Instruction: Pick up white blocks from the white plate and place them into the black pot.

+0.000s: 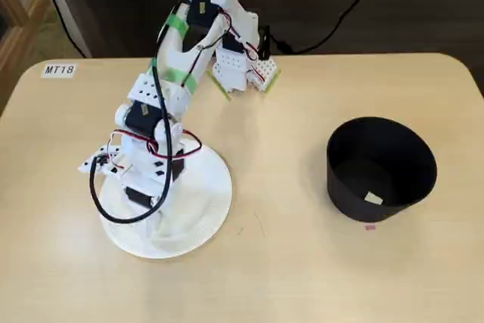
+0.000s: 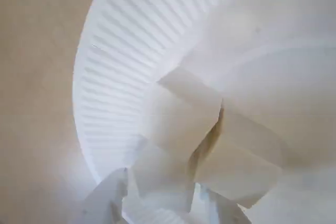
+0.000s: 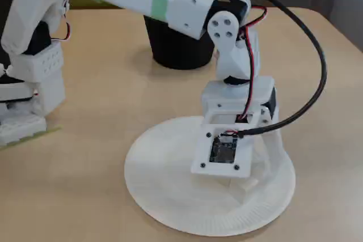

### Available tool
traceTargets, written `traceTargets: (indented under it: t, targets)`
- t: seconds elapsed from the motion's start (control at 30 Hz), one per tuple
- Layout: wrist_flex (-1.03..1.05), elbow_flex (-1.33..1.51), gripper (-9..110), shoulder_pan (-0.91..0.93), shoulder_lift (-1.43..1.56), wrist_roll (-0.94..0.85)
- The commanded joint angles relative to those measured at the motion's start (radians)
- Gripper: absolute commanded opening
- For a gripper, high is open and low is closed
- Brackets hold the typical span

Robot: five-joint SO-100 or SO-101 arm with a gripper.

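Tool down on round white ribbed paper plate.
Grip unclear; two cream cubes at fingertips, one more inside matte black round pot.

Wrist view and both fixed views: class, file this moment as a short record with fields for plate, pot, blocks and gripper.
plate: round white ribbed paper plate, on the tan table
pot: matte black round pot, apart from the plate
blocks in pot: one small cream cube
blocks on plate: pale cubes bunched at the fingertips
gripper: white two-finger gripper down over the plate; grasp unclear
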Motion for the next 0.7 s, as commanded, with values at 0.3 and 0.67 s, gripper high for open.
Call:
traceTargets:
  t: [0.3, 0.67]
  targets:
    - [-0.026, -0.091, 17, 0.009, -0.029, -0.006]
    - [0.061, -0.091, 28, 0.015, -0.014, -0.005]
